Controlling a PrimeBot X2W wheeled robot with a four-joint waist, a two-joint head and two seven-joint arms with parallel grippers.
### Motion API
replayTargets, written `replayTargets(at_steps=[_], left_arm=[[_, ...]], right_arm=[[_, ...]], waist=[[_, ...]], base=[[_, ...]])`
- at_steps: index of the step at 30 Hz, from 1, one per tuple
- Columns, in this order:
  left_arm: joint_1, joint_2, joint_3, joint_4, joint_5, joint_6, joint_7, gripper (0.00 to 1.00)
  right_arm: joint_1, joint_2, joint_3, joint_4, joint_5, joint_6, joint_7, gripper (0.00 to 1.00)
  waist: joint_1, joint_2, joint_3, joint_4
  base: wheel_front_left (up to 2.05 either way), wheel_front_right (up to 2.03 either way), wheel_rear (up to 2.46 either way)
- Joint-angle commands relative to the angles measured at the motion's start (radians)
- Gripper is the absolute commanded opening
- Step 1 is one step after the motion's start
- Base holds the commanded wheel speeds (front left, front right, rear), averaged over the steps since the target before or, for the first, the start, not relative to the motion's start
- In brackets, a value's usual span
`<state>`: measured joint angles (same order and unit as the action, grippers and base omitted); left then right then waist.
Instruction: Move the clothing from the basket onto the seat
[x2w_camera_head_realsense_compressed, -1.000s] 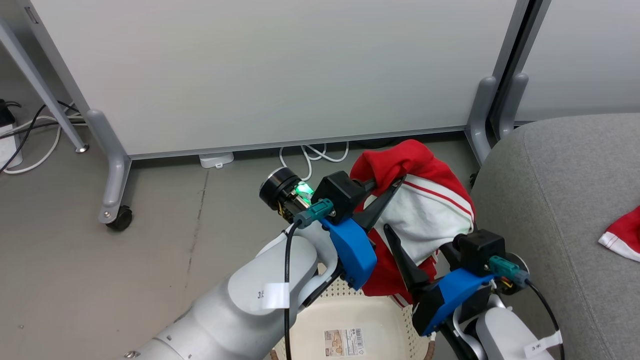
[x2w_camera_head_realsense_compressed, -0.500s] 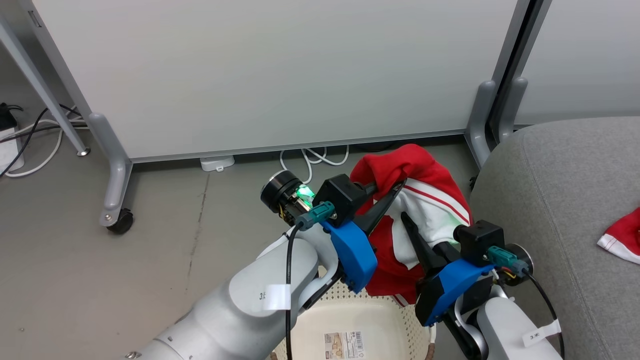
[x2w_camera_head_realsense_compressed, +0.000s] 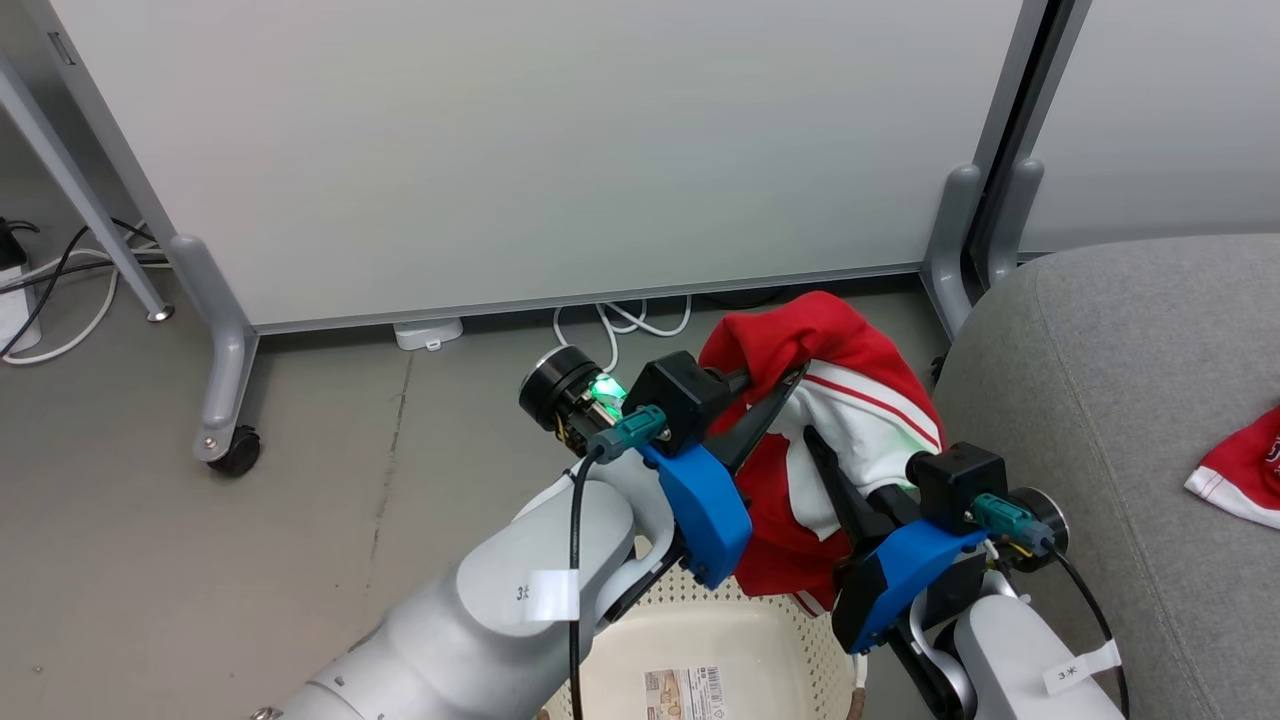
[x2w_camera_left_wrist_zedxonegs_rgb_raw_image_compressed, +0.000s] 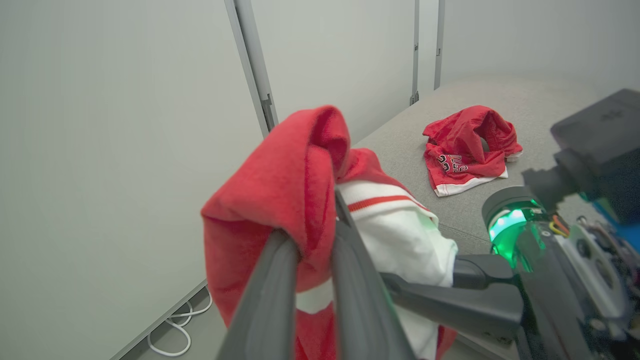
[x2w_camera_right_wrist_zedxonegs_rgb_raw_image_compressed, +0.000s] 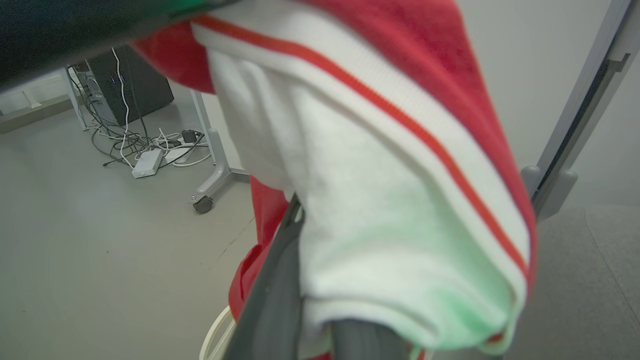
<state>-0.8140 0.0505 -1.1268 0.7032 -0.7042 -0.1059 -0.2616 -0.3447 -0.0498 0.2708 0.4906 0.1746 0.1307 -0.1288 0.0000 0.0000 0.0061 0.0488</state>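
Nearest to you, the basket (x2w_camera_head_realsense_compressed: 740, 640) is sitting on the floor (x2w_camera_head_realsense_compressed: 300, 520) beneath both arms, and its sticker (x2w_camera_head_realsense_compressed: 688, 690) is showing on the bare bottom. The striped garment (x2w_camera_head_realsense_compressed: 850, 350) is hanging above the basket's far rim, with its lower hem drooping toward that rim. Whether hem and rim are touching cannot be told.

Your right gripper (x2w_camera_head_realsense_compressed: 825, 455) is gripping the garment low on its white panel. One finger is lying outside the cloth, the other is hidden under it, and the jaws are pressed together on the fabric. Your left gripper (x2w_camera_head_realsense_compressed: 790, 378) is working higher up, with its jaws nearly together and pinching a thick red fold at the garment's top. In the left wrist view that fold is bulging over both fingertips. The cloth is spanning the gap between the two grippers.

To your right, the seat (x2w_camera_head_realsense_compressed: 1100, 400) is standing just beside the basket. The lettered garment (x2w_camera_head_realsense_compressed: 1245, 470) is lying crumpled on it, well apart from the basket and from both grippers.

Farther off, a white partition (x2w_camera_head_realsense_compressed: 550, 150) is standing on grey legs, one of them riding on a caster (x2w_camera_head_realsense_compressed: 235, 445). White cables (x2w_camera_head_realsense_compressed: 620, 320) are trailing from under its lower edge.
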Motion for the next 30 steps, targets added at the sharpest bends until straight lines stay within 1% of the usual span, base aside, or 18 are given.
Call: replayTargets(at_steps=[1,7,12,17,21,30], left_arm=[[0.01,0.0,0.007,0.002,0.005,0.004,-0.005,1.0],[0.025,0.0,0.03,-0.003,0.018,0.01,-0.005,1.0],[0.077,0.0,0.078,-0.01,0.042,0.013,-0.005,1.0],[0.162,0.002,0.172,-0.025,0.086,0.01,-0.005,1.0],[0.237,0.02,0.26,-0.053,0.141,0.014,-0.005,1.0],[0.398,0.057,0.445,-0.157,0.283,0.003,-0.005,1.0]], right_arm=[[-0.011,-0.001,-0.003,-0.005,-0.006,0.0,0.001,0.0],[-0.013,-0.001,-0.003,-0.01,-0.013,0.0,0.0,0.0],[-0.006,-0.001,-0.007,-0.016,-0.023,0.0,0.002,0.0],[0.003,-0.001,-0.019,-0.025,-0.032,0.0,0.003,0.0],[0.008,-0.001,-0.027,-0.04,-0.039,0.0,0.007,0.0],[0.023,-0.001,-0.05,-0.078,-0.052,0.0,0.018,0.0]], waist=[[0.0,0.0,0.0,-0.001],[0.0,0.0,0.002,-0.003],[0.0,0.0,0.003,-0.005],[0.0,0.0,0.009,-0.006],[0.0,0.0,0.017,-0.005],[0.0,0.0,0.042,-0.001]], base=[[0.0,0.0,0.0],[0.0,0.0,0.0],[0.0,0.0,0.0],[0.0,0.0,0.0],[0.0,0.0,0.0],[0.0,0.0,0.0]])
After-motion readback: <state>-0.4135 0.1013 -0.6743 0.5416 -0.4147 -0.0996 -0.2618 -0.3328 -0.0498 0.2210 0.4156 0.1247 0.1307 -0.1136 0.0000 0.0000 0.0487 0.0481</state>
